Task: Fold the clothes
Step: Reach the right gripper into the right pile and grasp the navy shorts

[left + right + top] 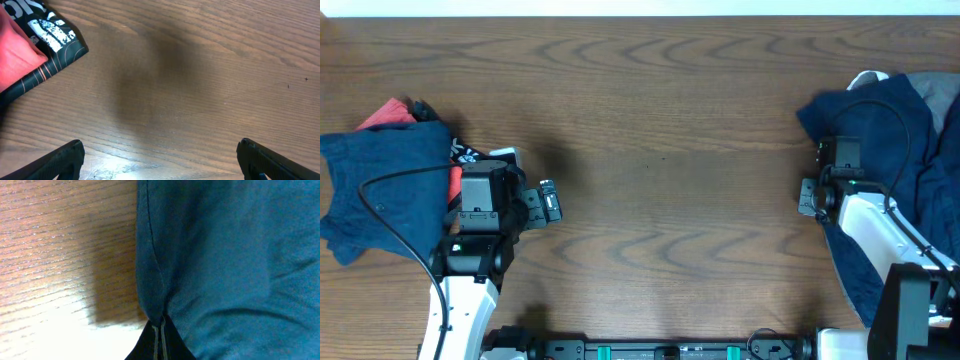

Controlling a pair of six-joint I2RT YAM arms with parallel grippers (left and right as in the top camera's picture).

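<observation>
The right gripper (pixel 160 332) is pinching a fold of the navy garment (pixel 235 255) at the right edge of the wooden table (pixel 660 120), fingers closed on it. The left gripper (pixel 160 160) is hanging wide open over bare wood, just beside the red garment (pixel 17 55) on the left.

Table (pixel 660 150) grained wood, slight sheen; navy garment (pixel 240 255) matt woven cloth; red garment (pixel 15 55) soft cloth.

White arms (pixel 463 305), black wrist blocks (pixel 485 195), looping black cables (pixel 380 195); jaws apparently black.
</observation>
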